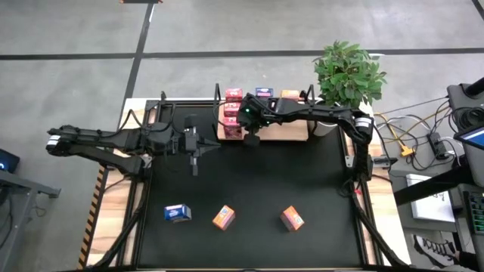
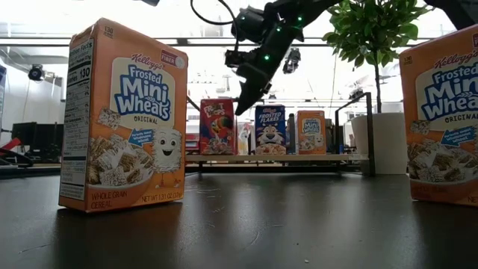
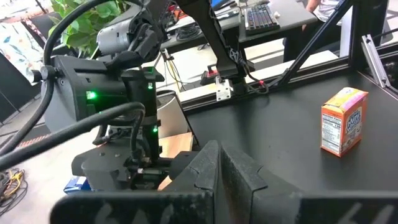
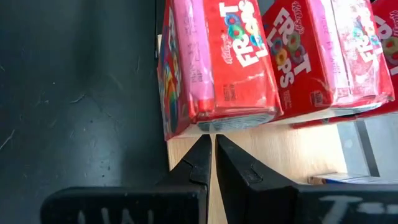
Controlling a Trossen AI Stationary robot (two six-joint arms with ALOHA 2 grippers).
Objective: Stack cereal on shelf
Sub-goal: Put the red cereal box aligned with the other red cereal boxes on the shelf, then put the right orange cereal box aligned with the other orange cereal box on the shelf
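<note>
While both arms reach over the black table (image 1: 249, 189), the light-wood shelf (image 1: 291, 134) lies at the table's far edge, upper centre of the high view, with a potted plant (image 1: 349, 72) just to its right.

On the shelf, red Froot Loops boxes (image 1: 232, 113) stand in a row at its left end; a blue box (image 1: 264, 93) and an orange box (image 1: 290, 94) stand along its back edge. In the low view these show as a red, a blue and an orange front side by side in the middle distance.

Three more cereal boxes lie on the table near the bottom of the high view, well apart from the shelf: a blue one (image 1: 177, 213) at lower left, an orange one (image 1: 223, 217) at centre, another orange one (image 1: 292, 217) to its right.

Reaching in from the right of the high view, the right gripper (image 1: 252, 139) sits at the shelf's front left corner, fingers pressed together and holding nothing, tips just beside the nearest red box (image 4: 217, 62).

Left of centre in the high view, the left gripper (image 1: 195, 162) hovers over bare table, fingers likewise closed and empty.
</note>
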